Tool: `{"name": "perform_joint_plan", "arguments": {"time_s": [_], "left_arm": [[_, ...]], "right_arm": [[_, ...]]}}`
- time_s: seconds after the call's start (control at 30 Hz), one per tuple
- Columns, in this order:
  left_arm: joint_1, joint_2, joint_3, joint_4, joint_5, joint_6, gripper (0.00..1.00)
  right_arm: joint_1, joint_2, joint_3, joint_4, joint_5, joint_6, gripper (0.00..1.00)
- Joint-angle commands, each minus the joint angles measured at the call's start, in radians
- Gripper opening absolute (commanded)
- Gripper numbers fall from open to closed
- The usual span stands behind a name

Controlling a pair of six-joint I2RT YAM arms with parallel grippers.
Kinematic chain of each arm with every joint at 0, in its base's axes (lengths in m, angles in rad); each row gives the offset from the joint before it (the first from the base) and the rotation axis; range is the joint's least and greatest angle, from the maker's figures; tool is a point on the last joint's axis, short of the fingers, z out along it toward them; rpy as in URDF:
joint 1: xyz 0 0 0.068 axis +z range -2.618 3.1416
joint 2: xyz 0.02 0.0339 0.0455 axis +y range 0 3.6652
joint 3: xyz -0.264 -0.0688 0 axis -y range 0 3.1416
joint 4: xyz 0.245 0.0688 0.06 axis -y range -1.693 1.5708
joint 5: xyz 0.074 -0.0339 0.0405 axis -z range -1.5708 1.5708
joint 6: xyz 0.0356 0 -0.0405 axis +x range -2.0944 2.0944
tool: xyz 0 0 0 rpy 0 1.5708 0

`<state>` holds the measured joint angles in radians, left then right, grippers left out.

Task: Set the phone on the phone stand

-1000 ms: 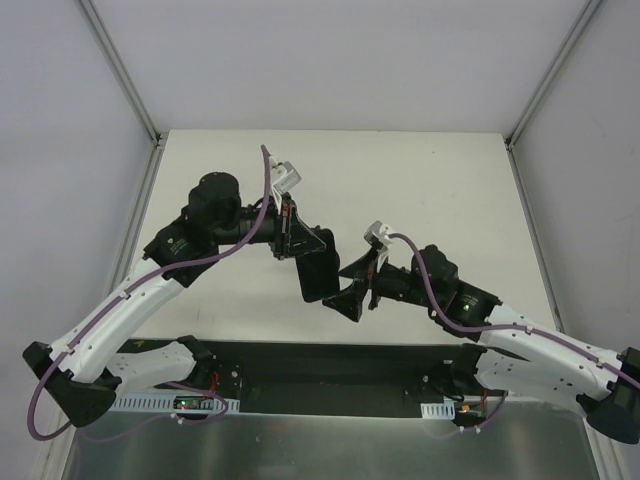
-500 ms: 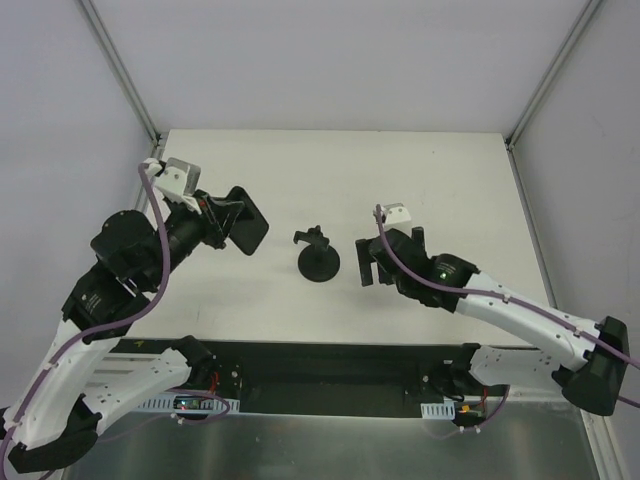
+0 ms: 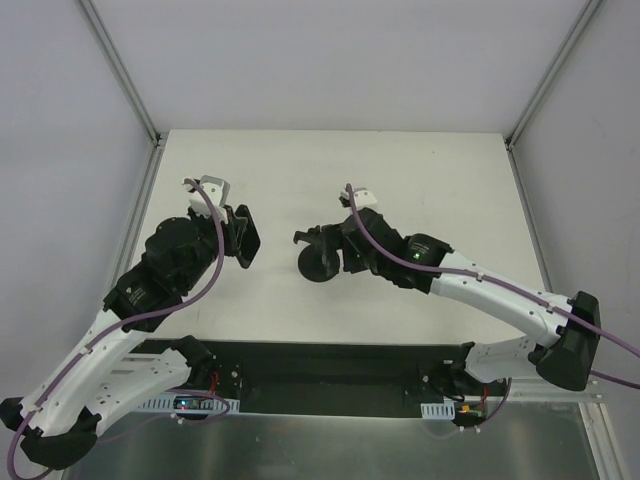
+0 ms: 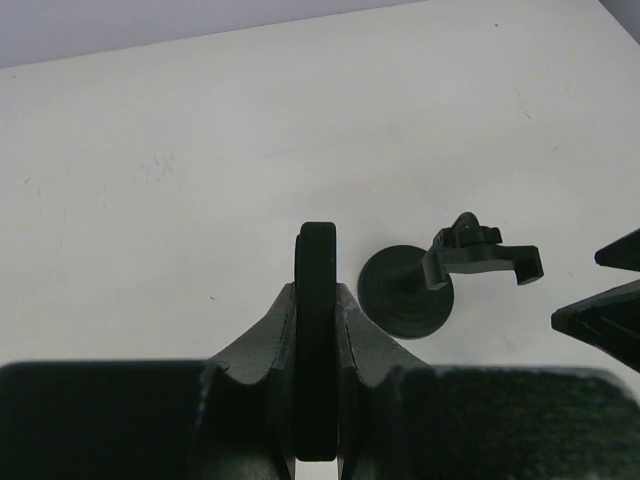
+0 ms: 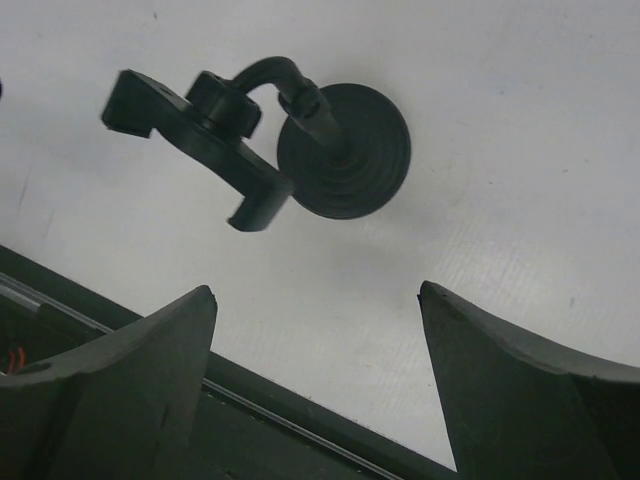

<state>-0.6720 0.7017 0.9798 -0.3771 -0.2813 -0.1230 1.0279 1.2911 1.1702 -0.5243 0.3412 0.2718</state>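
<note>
The phone (image 3: 248,240) is a flat black slab clamped edge-on between my left gripper's (image 3: 238,238) fingers, held above the table left of the phone stand. In the left wrist view the phone (image 4: 317,330) stands upright between the shut fingers (image 4: 275,340). The phone stand (image 3: 318,260) stands alone mid-table, with a round base (image 4: 405,305) and an empty cradle (image 4: 482,258). My right gripper (image 3: 340,252) is open and empty, close to the stand's right side. In the right wrist view the stand (image 5: 345,150) lies just beyond my spread fingertips (image 5: 190,310).
The white table (image 3: 430,180) is walled by grey panels at the back and sides. A black rail (image 3: 330,365) with the arm bases runs along the near edge and shows in the right wrist view (image 5: 300,420).
My left gripper carried the phone away from the stand to the left, then came slightly back. My right gripper drew right from the stand's side, then moved close to it again.
</note>
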Motion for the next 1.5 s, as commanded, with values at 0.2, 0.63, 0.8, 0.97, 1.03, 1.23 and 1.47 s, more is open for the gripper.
{"name": "perform_joint_plan", "arguments": {"time_s": [0.2,0.63,0.8,0.97,1.03,1.23,1.47], "left_arm": [[0.009,-0.097,-0.093,0.201,-0.088,0.011,0.00],[0.009,-0.116,-0.121,0.225,-0.104,0.011,0.00],[0.009,-0.117,-0.128,0.225,-0.114,0.000,0.00],[0.009,-0.123,-0.133,0.230,-0.094,0.002,0.00],[0.009,-0.114,-0.133,0.230,-0.105,0.005,0.00],[0.009,-0.103,-0.139,0.237,-0.084,0.019,0.00],[0.009,-0.120,-0.156,0.267,0.019,0.042,0.00]], "right_arm": [[0.084,0.200,0.253,-0.143,0.150,0.148,0.80],[0.081,0.249,0.292,-0.148,0.176,0.121,0.52],[0.081,0.274,0.327,-0.149,0.191,0.090,0.43],[0.081,0.295,0.342,-0.154,0.213,0.055,0.37],[0.080,0.298,0.350,-0.166,0.228,0.043,0.29],[0.078,0.284,0.332,-0.166,0.246,-0.009,0.05],[0.069,0.263,0.287,-0.132,0.240,-0.133,0.01]]}}
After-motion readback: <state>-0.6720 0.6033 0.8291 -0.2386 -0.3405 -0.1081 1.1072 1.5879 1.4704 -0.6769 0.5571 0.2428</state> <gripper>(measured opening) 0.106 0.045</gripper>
